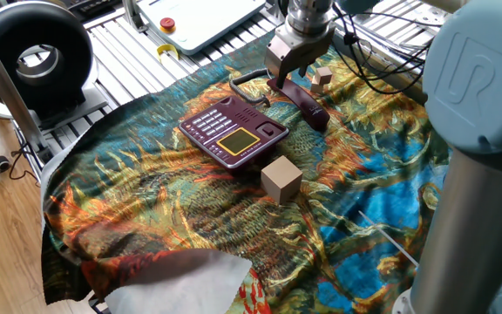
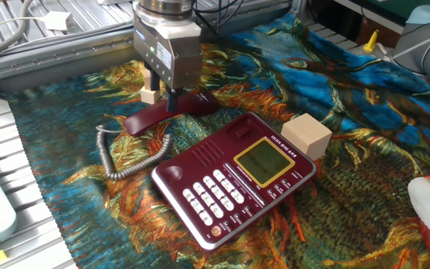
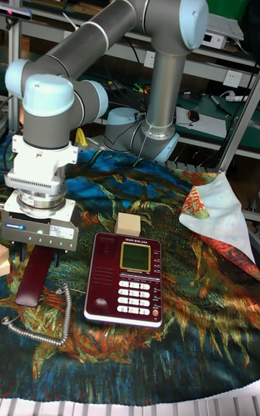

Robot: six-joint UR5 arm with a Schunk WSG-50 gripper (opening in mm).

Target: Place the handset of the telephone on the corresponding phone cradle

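Draped in a swirling patterned cloth, the desk [image 2: 364, 149] is hosting the pickup: the claw [image 2: 169, 96], fingers spread, is straddling the handset [image 2: 172, 112], needing to pinch before carrying it to the telephone [image 2: 234, 178].

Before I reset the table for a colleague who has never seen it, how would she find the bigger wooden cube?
Start at the maroon desk phone base with pale buttons on the patterned cloth. The larger tan wooden cube sits on the cloth just off the display-end corner of the base. The smaller tan cube lies beyond the dark maroon handset, next to the gripper.
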